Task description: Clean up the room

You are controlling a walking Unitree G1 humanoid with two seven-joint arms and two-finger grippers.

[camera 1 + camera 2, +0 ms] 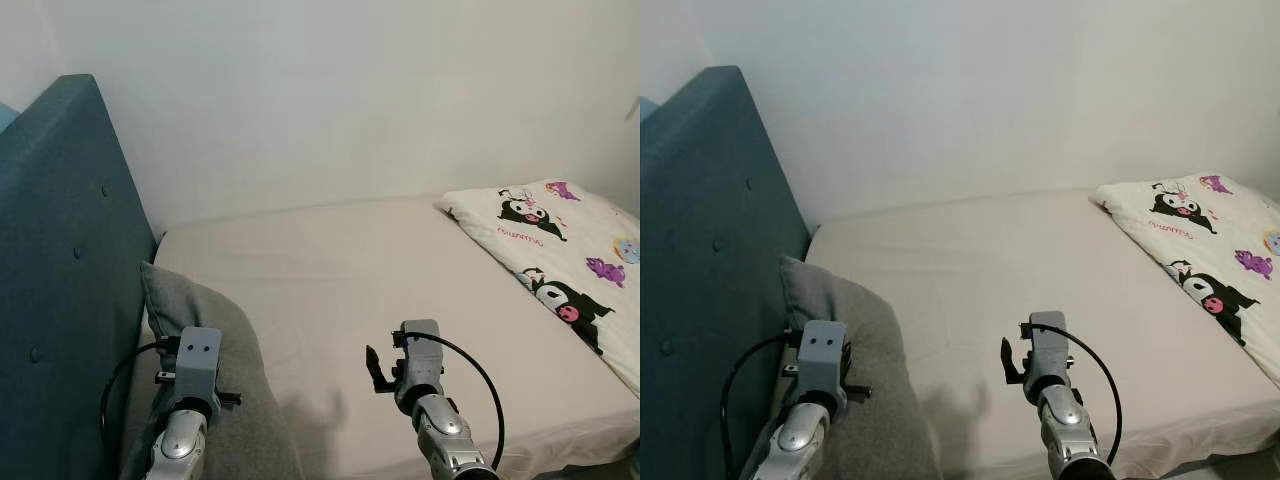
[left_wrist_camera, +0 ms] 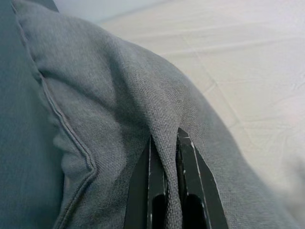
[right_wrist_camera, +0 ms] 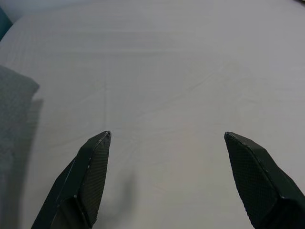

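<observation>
Left gripper point(image 2: 166, 183) pinched on grey pillow point(image 1: 225, 385) fold — right gripper point(image 3: 167, 179) wide open, empty. Best lifted slowly, settled flat against headboard point(image 1: 60, 260).

A plain white wall point(image 1: 350, 90) stands behind the bed point(image 1: 350, 270), which wears a pale beige sheet. A teal tufted headboard point(image 1: 60, 260) rises at the left. Soft, even light.

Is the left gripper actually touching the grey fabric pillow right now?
Touching. The left wrist view shows the left gripper with a fold of the grey fabric pillow pinched between its two black fingers, cloth pressed against both.
</observation>
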